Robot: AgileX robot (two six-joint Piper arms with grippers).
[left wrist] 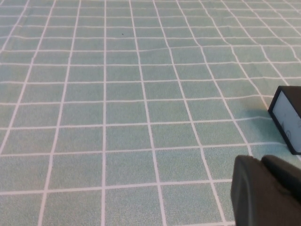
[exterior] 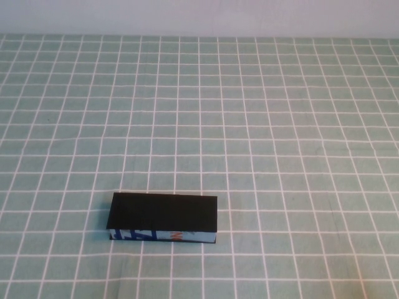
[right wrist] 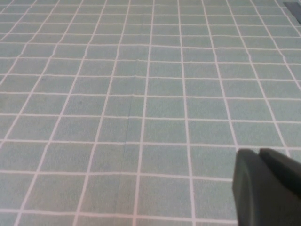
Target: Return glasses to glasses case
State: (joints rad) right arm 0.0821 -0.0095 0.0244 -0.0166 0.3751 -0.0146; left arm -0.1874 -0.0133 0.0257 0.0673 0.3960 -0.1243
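Going left to right, the left gripper (left wrist: 265,190) is seen only in its own wrist view, as a dark mass low above the green checked tabletop (exterior: 262,124); whether its fingers are apart or together cannot be told. Just beyond it in that view, a corner of the glasses case (left wrist: 288,118) is shown, with a pale end face and a black edge. In the high view neither arm is visible.

The glasses case (exterior: 163,213) is found on the tabletop left of centre, near the robot's edge. It is seen as a black rectangular box with its lid down, its black top matte, and its front side light blue with dark blue and orange print. The glasses cannot be found in any view; it is judged that they may be inside the closed case already, though this cannot be confirmed.

Further right, only bare checked cloth is shown. The right gripper (right wrist: 268,188) is seen solely in its wrist view, low over the cloth and well apart from the case; its opening cannot be told either.

Risk from here is judged as follows: the case is light and unheld, so it could be pushed across the cloth if approached from one side, and the cloth could be dragged into wrinkles by a low gripper.
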